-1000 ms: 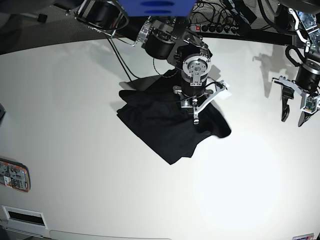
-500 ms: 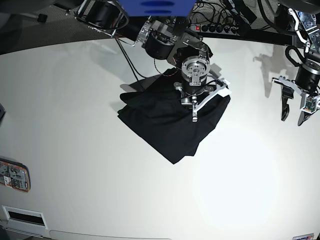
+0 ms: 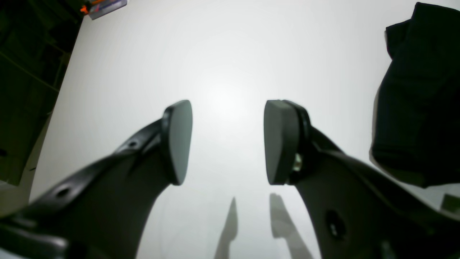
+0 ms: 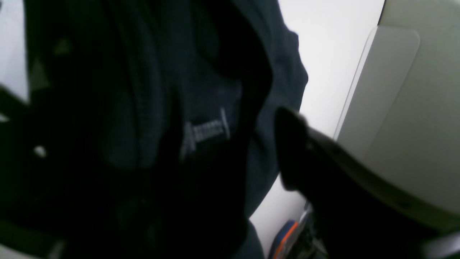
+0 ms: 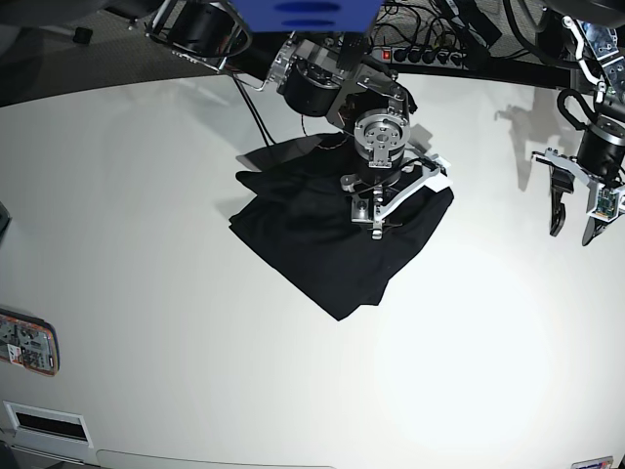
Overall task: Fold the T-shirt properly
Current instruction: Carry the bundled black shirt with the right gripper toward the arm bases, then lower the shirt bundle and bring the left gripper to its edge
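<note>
Nearest you on the white table (image 5: 195, 371) lie two small items at its edge, an orange-rimmed device (image 5: 27, 342) and a white slotted panel (image 5: 44, 422). Mid-table sits one T-shirt (image 5: 322, 239), black, bunched into a rough folded heap, with the right gripper (image 5: 395, 200) over its far right part; from the wrist view you see only one dark finger (image 4: 298, 151) beside fabric bearing one pale label mark (image 4: 206, 131), so I cannot tell its state. Off to the side, well apart from the cloth, the left gripper (image 3: 228, 142) hangs above bare table with its two pads (image 3: 179, 140) spread and nothing between them, and one power strip (image 5: 420, 56) lies beyond the far edge.
</note>
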